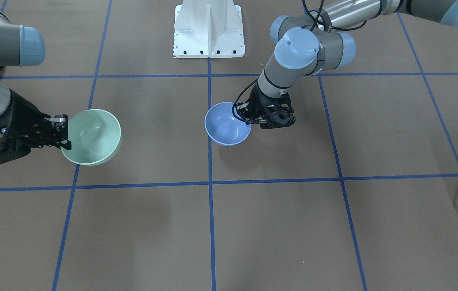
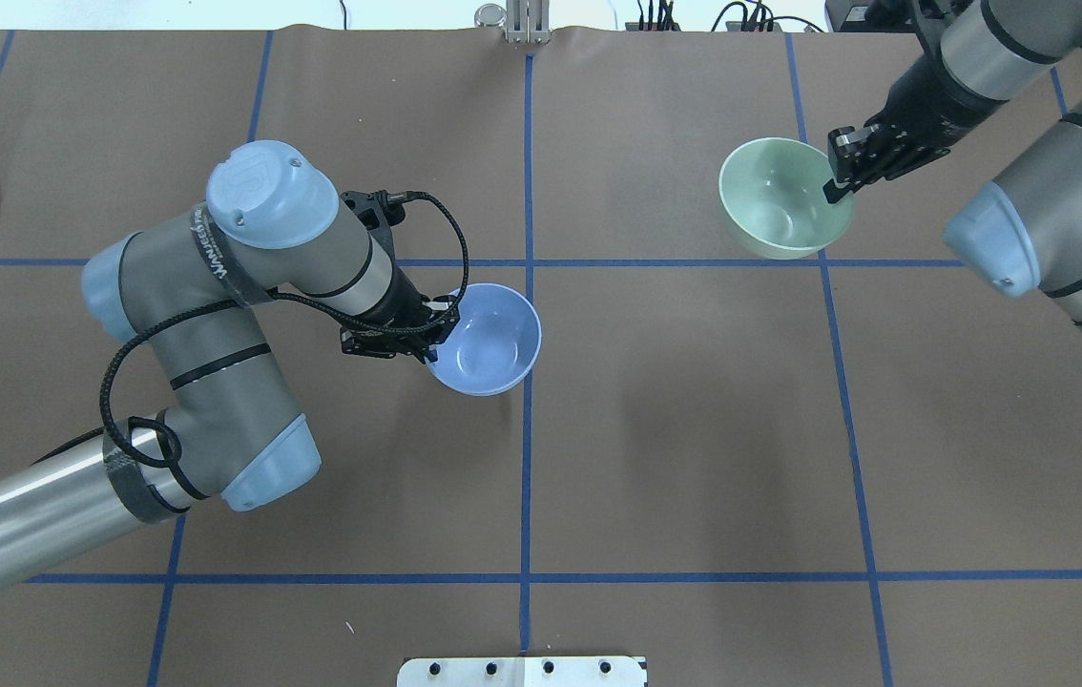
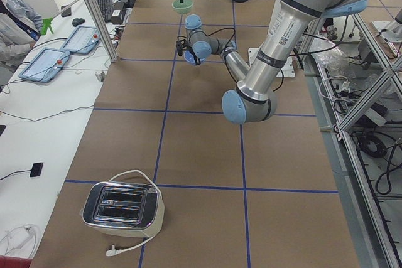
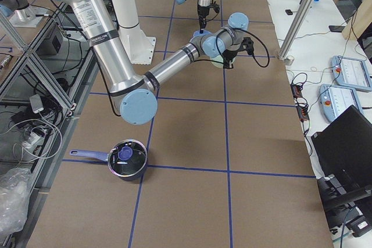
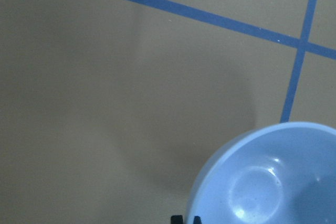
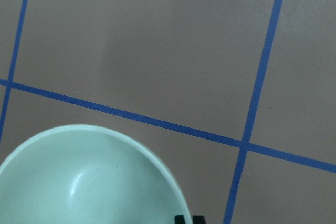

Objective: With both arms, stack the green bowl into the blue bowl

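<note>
The round pale-green plastic bowl and round light-blue plastic bowl are smooth, glossy (highlights inside); brown worktop matt.

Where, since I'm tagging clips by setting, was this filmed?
Likely a robotics lab: left arm and right arm over a tape-gridded table, aluminium framing, operator consoles beside it.

- This was a robotics lab: the left arm and the right arm reached over a table covered in brown sheeting.
- A grid of blue tape lines marked the table.
- Along the table's edge stood aluminium frame posts.
- Beside the table, control pendants lay on a white bench.
- Off the table's other side lay loose cables.
</note>
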You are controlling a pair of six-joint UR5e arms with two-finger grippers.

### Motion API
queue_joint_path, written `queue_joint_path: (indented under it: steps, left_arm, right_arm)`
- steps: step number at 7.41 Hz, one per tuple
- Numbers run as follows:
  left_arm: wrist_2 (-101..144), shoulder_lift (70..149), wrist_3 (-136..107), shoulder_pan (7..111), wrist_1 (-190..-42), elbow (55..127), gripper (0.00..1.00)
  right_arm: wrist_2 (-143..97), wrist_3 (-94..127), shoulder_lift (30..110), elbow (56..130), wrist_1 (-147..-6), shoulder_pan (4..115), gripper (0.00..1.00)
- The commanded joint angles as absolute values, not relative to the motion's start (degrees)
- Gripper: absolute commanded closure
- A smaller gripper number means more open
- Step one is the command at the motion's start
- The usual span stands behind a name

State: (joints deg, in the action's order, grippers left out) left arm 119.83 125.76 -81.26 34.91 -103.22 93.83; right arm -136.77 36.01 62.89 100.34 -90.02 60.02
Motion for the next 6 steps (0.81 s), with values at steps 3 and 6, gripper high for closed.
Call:
queue_joint_path:
  steps: [3, 6]
  left_arm:
    - [116.6, 129.7, -82.9, 31.7, -104.8, 88.8, 1.00]
    - [116.5, 129.8, -83.9, 30.8, -110.3, 85.2, 1.00]
  right_arm:
    - [-133.6, 49.6, 53.5, 100.2, -91.6, 53.7, 0.88]
    - [-131.9, 51.7, 51.8, 100.0, -91.6, 51.0, 0.88]
